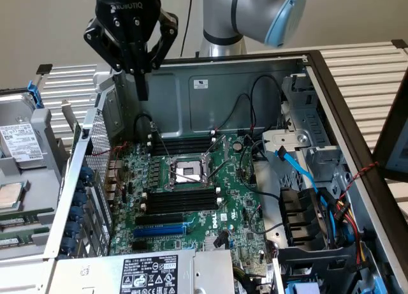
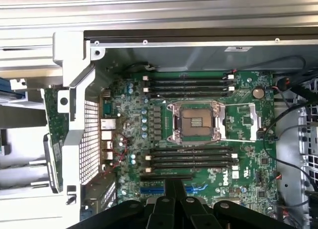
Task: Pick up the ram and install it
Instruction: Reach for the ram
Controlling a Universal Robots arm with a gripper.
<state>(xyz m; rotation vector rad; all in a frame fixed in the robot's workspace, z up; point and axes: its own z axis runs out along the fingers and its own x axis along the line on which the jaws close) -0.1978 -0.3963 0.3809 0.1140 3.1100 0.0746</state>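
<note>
Ram looks to lie flat outside the case at the exterior view's left, below a hard drive. It's a green stick with a second one just beside it, so I judge the pick not yet made. Gripper hangs above the case's rear corner, well apart from the ram, claw closed on nothing.

To pick well:
- Part the jaws before descending.
- Take the stick mid-length across its thin faces.
- Keep it level, clear of the neighbouring stick and the drive.

Black slots flanking the CPU socket look empty. The blue slot is not the target.

Hard to make out:
- The ram is cut off by the frame edge, and its label and chips are unreadable, so I can't tell which stick is meant.
- In the wrist view the fingers cover the blue slot's middle.
- The slot latches are too small to tell whether they are open.
- Cables hide the board's edge at the exterior view's right.
</note>
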